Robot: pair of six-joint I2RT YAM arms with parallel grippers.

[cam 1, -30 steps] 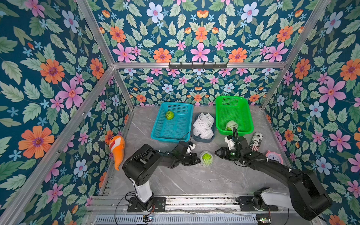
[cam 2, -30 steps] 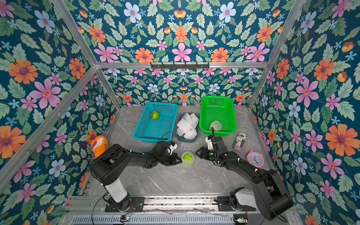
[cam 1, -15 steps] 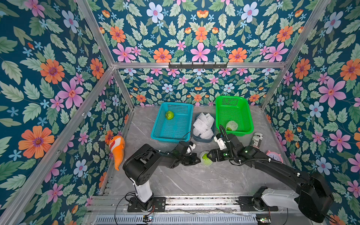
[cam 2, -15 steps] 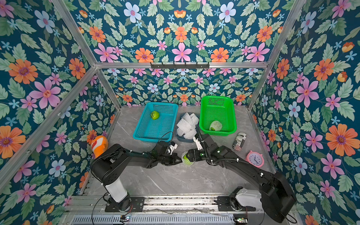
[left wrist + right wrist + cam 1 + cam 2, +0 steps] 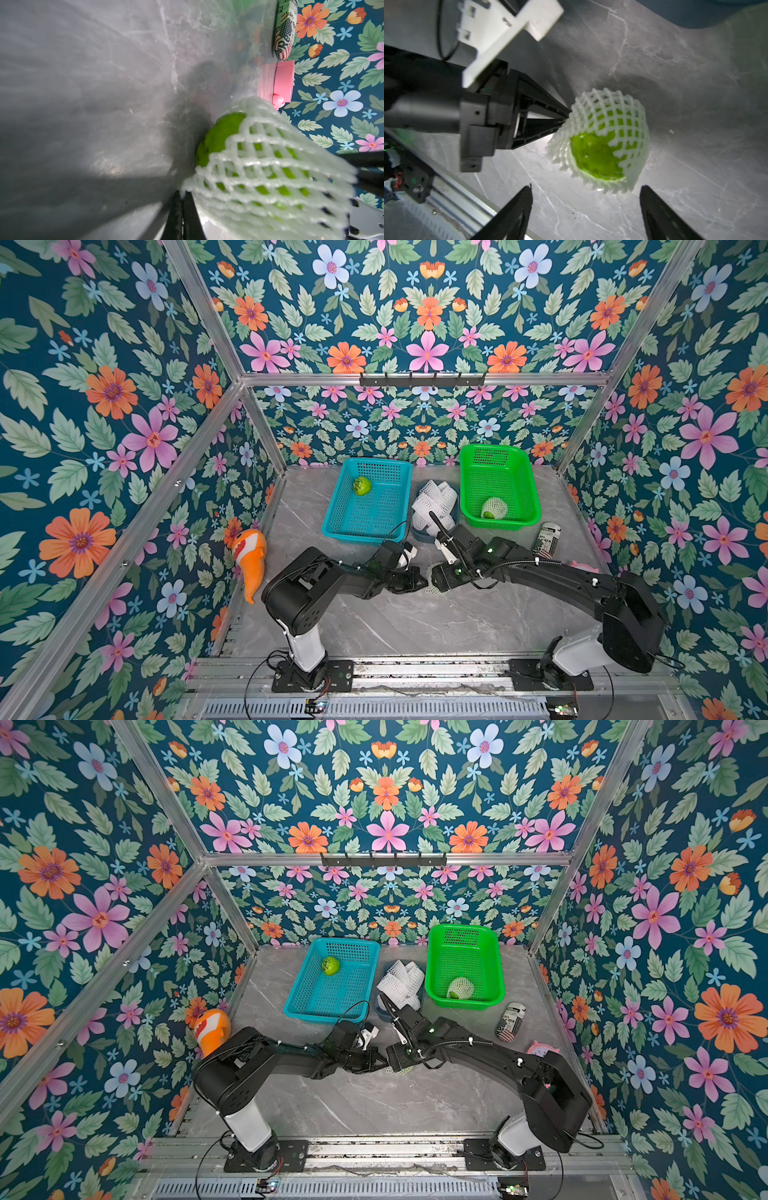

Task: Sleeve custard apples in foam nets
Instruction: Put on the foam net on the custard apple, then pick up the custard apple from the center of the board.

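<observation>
Right wrist view: my left claw [image 5: 566, 120] is pinching together on the rim of the foam net [image 5: 618, 116], which is half covering a custard apple [image 5: 593, 155] lying on the counter [image 5: 695, 83], midway between its side edges and nearer its front edge. My right claw [image 5: 586, 187] is hovering just beside the custard apple, jaws standing wide apart, gripping nothing.

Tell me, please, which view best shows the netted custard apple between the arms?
Right wrist view: the custard apple shows whole, partly inside its foam net. Left wrist view blurs it; in both top views arms hide most.
</observation>
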